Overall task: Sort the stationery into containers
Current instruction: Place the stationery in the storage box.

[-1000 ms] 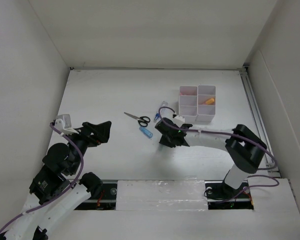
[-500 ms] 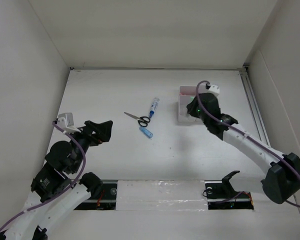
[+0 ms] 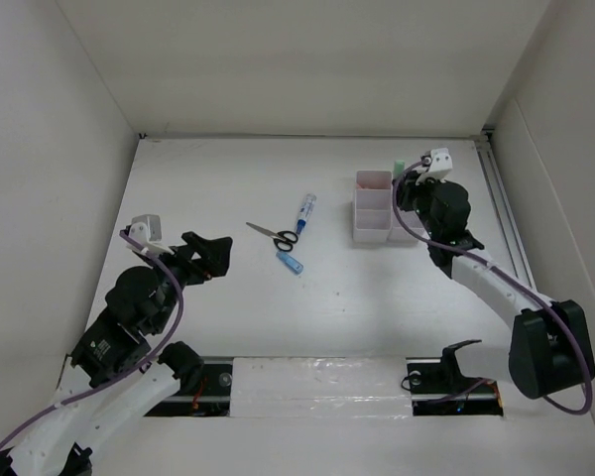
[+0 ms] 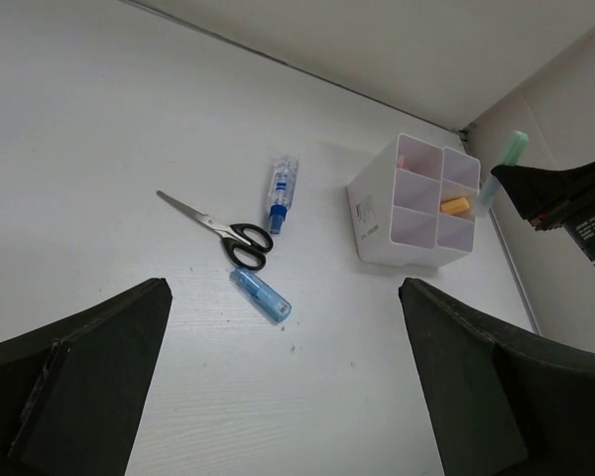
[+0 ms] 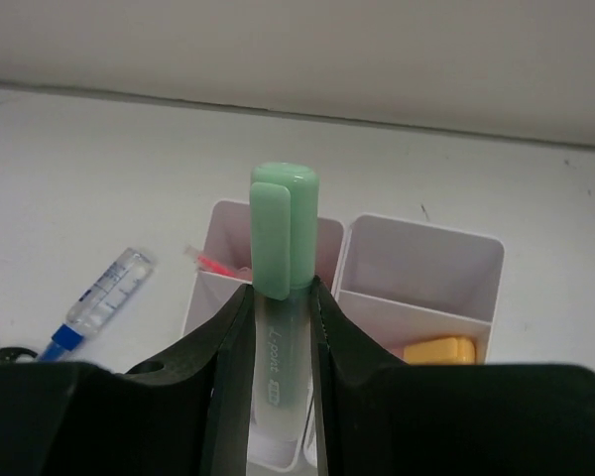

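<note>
**Stock on worktop [image 3: 228,178], one moment**

1. Green marker [image 5: 283,238]: upright, cap up, clamped between the right gripper [image 5: 281,329] fingers, which sit narrow on its barrel below the cap. Held at the organiser's far end, approx. over the divider btwn the two columns. Can't tell if its lower end is inside a compartment.
2. White organiser [image 4: 375,220]: six compartments, 2 cols x 3, standing on the right part of the worktop.
   - Orange marker [image 4: 456,205]: in right col., middle compartment.
   - Pink item [image 5: 218,266]: in left col., far compartment; exact type can't be told.
3. Black-handled scissors [image 3: 274,234]: flat on worktop, centre, blades shut, well left of organiser.
4. Blue-capped bottle [image 3: 304,211]: lying flat just beside the scissor handles, far side.
5. Short blue tube [image 3: 291,262]: lying flat near the scissor handles, near side.
6. Left gripper [image 3: 210,256]: fingers spread wide, nothing btwn them; hangs over the left part of the worktop, pointed twd the scissors, apart from all items.
</note>
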Motion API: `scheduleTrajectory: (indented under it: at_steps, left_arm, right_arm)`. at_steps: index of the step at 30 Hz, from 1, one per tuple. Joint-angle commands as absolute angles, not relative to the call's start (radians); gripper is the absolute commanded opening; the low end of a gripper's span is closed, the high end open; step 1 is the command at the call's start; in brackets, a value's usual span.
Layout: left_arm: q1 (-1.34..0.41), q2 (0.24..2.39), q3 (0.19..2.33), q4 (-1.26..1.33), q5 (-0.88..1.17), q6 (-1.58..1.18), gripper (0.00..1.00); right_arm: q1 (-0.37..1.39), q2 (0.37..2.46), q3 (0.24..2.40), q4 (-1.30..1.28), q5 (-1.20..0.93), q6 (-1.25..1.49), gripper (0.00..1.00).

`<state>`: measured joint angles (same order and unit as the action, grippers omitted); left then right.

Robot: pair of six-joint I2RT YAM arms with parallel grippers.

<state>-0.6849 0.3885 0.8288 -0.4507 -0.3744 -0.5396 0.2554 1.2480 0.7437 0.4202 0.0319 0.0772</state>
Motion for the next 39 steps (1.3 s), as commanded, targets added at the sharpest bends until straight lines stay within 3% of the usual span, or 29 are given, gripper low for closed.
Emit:
scheduleTrajectory:
  at_steps: [1, 6, 15, 39]
  left_arm:
    - [-0.681, 0.403, 0.828, -0.402, -0.362, -0.528, 1.00]
    - [-0.681, 0.413, 0.828, -0.402, -0.353, -0.518, 1.00]
    - [-0.681, 0.413, 0.828, -0.393, -0.344, -0.518, 1.00]
    - [-0.681, 0.403, 0.819, -0.383, -0.325, -0.509, 1.00]
  right_arm:
    - [0.229, 1.281, 0.707, 0.698, -0.067, -0.044, 0.00]
    - [0.094, 1.347, 0.652, 0.947, -0.269, 0.020, 0.00]
    - [-0.002, 1.476, 0.693, 0.980, -0.446, 0.052, 0.00]
    - [-0.031, 1.620, 0.724, 1.074, -0.515, 0.040, 0.00]
